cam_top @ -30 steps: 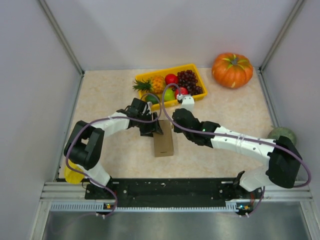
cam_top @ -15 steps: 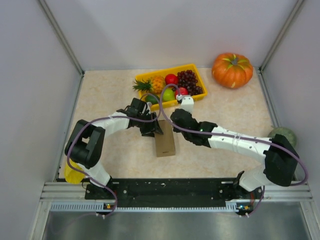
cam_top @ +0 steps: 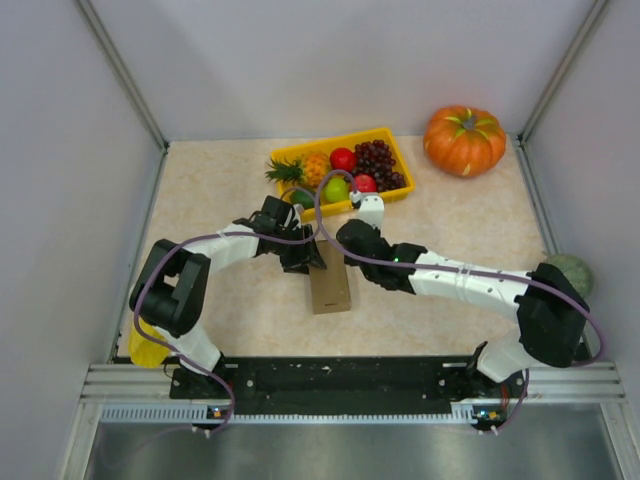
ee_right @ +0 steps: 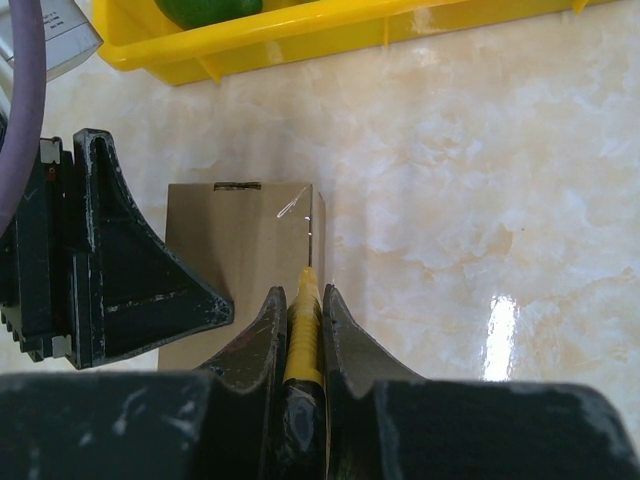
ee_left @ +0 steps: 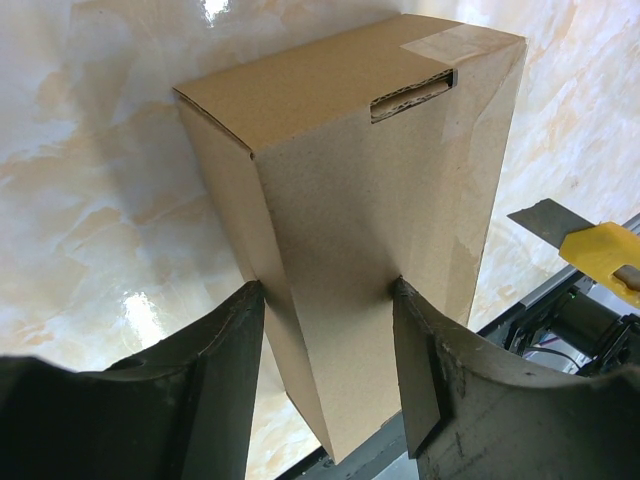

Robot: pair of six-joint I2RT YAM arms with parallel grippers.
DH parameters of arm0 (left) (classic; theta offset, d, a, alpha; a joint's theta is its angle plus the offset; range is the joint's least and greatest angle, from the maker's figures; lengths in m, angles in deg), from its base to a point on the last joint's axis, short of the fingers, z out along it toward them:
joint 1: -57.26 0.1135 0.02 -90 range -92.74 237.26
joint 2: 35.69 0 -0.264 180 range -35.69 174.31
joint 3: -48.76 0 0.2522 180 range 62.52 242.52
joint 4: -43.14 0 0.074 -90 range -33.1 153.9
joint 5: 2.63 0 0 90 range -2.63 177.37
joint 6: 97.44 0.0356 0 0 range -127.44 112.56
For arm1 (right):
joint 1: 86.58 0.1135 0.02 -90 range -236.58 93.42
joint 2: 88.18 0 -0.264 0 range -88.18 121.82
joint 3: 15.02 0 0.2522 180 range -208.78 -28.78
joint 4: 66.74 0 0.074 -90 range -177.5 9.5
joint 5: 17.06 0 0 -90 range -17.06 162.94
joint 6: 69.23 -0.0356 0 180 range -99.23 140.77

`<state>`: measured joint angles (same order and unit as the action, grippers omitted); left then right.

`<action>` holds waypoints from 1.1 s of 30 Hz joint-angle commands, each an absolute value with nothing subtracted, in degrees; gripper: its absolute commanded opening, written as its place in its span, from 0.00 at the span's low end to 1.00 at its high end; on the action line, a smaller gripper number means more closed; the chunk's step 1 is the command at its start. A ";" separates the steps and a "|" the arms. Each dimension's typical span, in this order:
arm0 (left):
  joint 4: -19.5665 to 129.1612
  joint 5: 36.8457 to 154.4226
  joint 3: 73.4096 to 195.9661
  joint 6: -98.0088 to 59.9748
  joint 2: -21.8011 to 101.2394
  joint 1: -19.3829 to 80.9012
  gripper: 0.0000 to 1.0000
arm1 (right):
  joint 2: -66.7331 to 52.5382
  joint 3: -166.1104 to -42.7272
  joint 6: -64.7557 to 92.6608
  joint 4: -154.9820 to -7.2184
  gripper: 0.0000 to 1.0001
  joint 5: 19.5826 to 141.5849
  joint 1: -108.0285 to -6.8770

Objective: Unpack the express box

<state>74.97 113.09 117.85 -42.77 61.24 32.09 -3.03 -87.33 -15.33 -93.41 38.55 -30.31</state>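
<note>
Box: the small plain brown cardboard express box sits mid-way across the pale marbled bench. It is just in front of the yellow plastic fruit tray and between the two arms.
Left fingers: the left gripper steadies the box, with one black finger on its broad top face and the other at its left side.
Right fingers: the right gripper is clamped tight on a yellow-handled utility knife, with the blade tip at the box's upper edge.
Done so far: as I judge it, the box is pinned and the knife has been brought to it.
Left to do: the flaps are closed and the clear tape strip looks uncut. Slitting it, opening the flaps and emptying the box all remain.
Left wrist view only: it shows the tape, the tucked flap slot, and both finger contacts on the cardboard.
Right wrist view only: it shows where the blade meets the box edge, though I cannot tell whether it bites in.
Top view only: it shows both arms converging, the fruit in the tray, and an orange pumpkin at the far right. The contact at the fingers is hidden here.
</note>
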 commanded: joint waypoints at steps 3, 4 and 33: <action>78.17 107.59 116.13 -42.15 63.63 32.12 0.33 | -2.83 -87.58 -16.85 -91.23 0.00 39.72 -30.94; 78.08 107.67 116.13 -42.15 63.72 32.03 0.33 | -2.75 -87.58 -16.76 -91.05 0.00 39.63 -30.94; 77.91 108.47 116.40 -42.24 64.42 32.12 0.30 | -0.99 -88.55 -16.50 -92.11 0.00 40.86 -32.09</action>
<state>74.88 113.37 117.85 -43.27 61.46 32.11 -0.50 -87.28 -15.94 -93.59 40.47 -31.64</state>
